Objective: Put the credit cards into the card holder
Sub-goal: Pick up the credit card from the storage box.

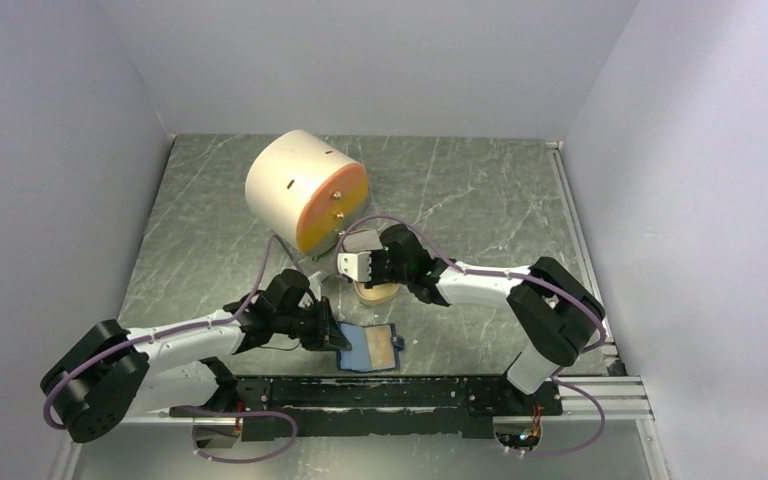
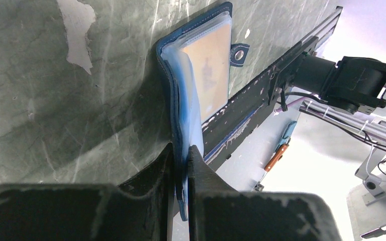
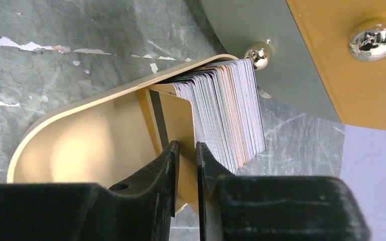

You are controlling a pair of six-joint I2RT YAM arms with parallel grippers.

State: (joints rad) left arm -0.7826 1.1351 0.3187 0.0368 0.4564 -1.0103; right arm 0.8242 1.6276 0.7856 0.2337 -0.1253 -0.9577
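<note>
The cylinder (image 1: 305, 190) stands at the back, just behind your right gripper (image 1: 358, 265), and I judge it would crowd a lift in that direction. Below that gripper lies the dish (image 3: 80, 150), with the cards (image 3: 231, 115) on edge in it, long edges level. The right fingers (image 3: 151, 186) are nearly together round the front card; you cannot tell whether they pinch it. The holder (image 1: 370, 348) lies open just nearward of the dish, its left edge clamped in your left gripper (image 2: 181, 165). The carry is short and toward you, to the pocket strip (image 2: 208, 65).
</note>
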